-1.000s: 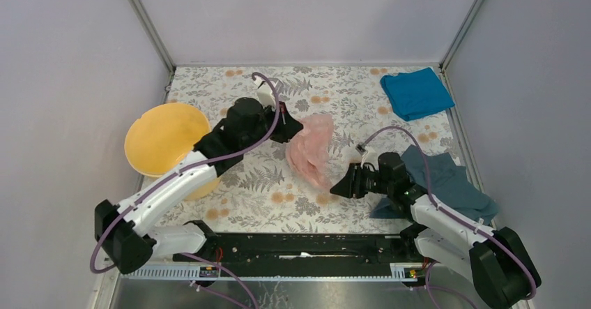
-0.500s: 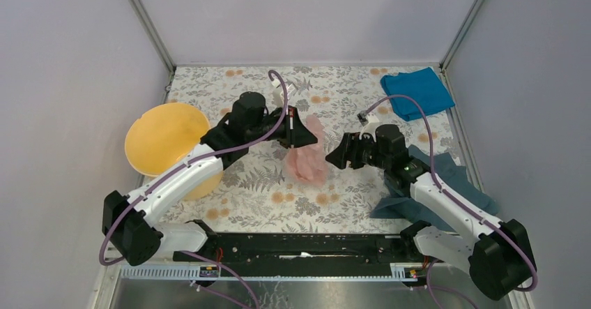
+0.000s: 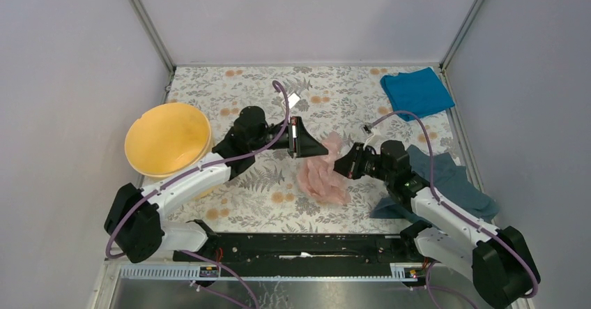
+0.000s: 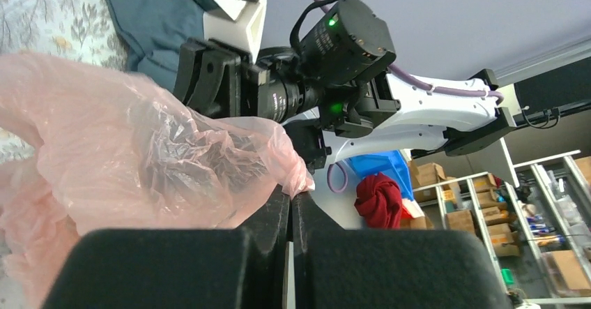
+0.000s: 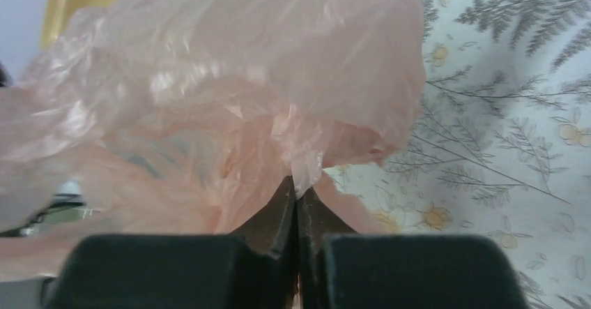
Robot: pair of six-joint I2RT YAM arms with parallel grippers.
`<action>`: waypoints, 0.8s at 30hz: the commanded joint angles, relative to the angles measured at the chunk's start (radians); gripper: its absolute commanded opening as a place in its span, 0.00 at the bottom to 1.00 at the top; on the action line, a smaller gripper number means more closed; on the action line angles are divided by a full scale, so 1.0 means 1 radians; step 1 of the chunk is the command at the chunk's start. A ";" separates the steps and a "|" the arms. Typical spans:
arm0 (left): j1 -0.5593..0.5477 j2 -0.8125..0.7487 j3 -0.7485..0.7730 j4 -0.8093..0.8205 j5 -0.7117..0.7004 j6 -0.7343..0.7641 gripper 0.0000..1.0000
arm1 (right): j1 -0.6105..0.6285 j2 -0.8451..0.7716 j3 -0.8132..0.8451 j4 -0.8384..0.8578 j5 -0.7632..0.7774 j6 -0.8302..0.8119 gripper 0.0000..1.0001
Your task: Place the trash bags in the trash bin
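Observation:
The pale-pink crinkly trash bag [image 3: 322, 173] hangs between my two grippers over the middle of the table, its lower part near the floral surface. My left gripper [image 3: 311, 146] is shut on the bag's left edge; in the left wrist view its jaws pinch the pink plastic [image 4: 139, 155]. My right gripper [image 3: 339, 166] is shut on the bag's right edge; the bag [image 5: 230, 100] fills the right wrist view. The yellow-orange trash bin [image 3: 167, 138] stands at the left, beside my left arm. A strip of its rim [image 5: 59, 2] shows behind the bag.
A bright blue cloth [image 3: 416, 91] lies at the back right corner. A grey-blue cloth [image 3: 446, 180] lies under my right arm at the right edge. Grey walls enclose the floral table on three sides.
Both grippers have moved with the bag: the left one right and toward the near side, the right one up and toward the back. The bag now hangs slack and bunched between them.

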 commanded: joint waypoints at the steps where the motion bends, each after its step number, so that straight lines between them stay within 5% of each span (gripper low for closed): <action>1: -0.004 0.005 -0.036 0.159 -0.003 -0.071 0.00 | 0.010 0.045 -0.023 0.273 -0.074 0.149 0.00; 4: -0.003 0.003 -0.034 0.177 0.009 -0.094 0.00 | 0.016 0.033 0.026 0.151 0.045 0.087 0.00; 6: -0.003 -0.013 -0.021 0.144 0.015 -0.077 0.00 | 0.015 -0.016 0.106 -0.078 0.229 -0.012 0.00; 9: 0.002 -0.067 0.014 -0.039 -0.080 0.025 0.00 | 0.016 -0.070 0.223 -0.357 0.542 -0.136 0.00; 13: 0.022 -0.118 0.059 -0.328 -0.295 0.142 0.00 | 0.016 -0.098 0.299 -0.524 0.790 -0.250 0.00; 17: 0.051 -0.117 -0.002 -0.348 -0.294 0.145 0.00 | 0.018 -0.072 0.289 -0.470 0.662 -0.280 0.00; 24: 0.050 -0.025 -0.155 -0.087 -0.158 -0.009 0.00 | 0.139 0.162 0.225 -0.265 0.542 -0.147 0.00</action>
